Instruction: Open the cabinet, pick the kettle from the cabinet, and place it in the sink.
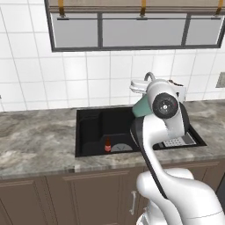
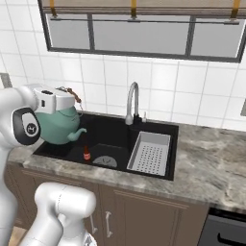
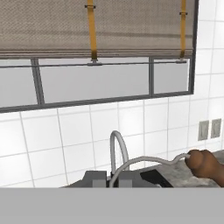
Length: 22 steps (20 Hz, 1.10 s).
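Observation:
The teal-green kettle [image 2: 56, 126] hangs above the left part of the black sink [image 2: 113, 133], spout pointing right toward the middle of the basin. My gripper [image 2: 70, 99] is shut on its thin arched handle, just beside the brown top [image 2: 73, 92]. From the left base view the kettle [image 1: 141, 107] is mostly hidden behind my arm, over the sink [image 1: 91, 127]. In the hand view the thin handle [image 3: 153, 159] runs out from between my fingertips [image 3: 94, 178] to the brown top [image 3: 204, 163]. The cabinet is below the sink.
A curved silver faucet [image 2: 132, 100] stands behind the basin. A grey perforated tray [image 2: 150, 153] lies in the sink's right part, and a small red bottle [image 2: 87, 153] stands near the drain. Grey marbled counter [image 2: 211, 158] extends right; a window with a blind [image 3: 92, 26] is above.

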Tool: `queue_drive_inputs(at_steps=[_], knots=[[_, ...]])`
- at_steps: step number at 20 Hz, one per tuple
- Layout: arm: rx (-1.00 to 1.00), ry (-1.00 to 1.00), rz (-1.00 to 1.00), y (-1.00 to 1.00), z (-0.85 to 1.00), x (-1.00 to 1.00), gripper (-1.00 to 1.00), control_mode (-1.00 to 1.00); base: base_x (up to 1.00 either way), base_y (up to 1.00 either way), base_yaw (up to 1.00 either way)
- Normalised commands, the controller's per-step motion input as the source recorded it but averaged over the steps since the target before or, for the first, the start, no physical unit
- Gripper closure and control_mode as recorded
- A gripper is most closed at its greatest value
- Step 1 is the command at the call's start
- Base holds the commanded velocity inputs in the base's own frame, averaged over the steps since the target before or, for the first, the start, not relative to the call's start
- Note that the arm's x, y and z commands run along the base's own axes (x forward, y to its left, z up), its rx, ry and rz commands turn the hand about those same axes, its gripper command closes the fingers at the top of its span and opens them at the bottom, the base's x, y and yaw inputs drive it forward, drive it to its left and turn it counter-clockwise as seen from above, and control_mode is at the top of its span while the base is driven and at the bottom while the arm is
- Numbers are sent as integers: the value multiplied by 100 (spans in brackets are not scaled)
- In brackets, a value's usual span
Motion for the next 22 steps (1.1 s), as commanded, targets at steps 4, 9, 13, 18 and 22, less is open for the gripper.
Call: queue_drive_inputs(at_steps=[4,9,13,18,22], knots=[[0,0,0,0,0,0,100,100,23,-26,0],[0,0,0,0,0,0,100,100,0,-13,0],[0,0,0,0,0,0,100,100,0,-1,0],[0,0,0,0,0,0,100,100,0,0,0],[0,0,0,0,0,0,100,100,0,0,0]])
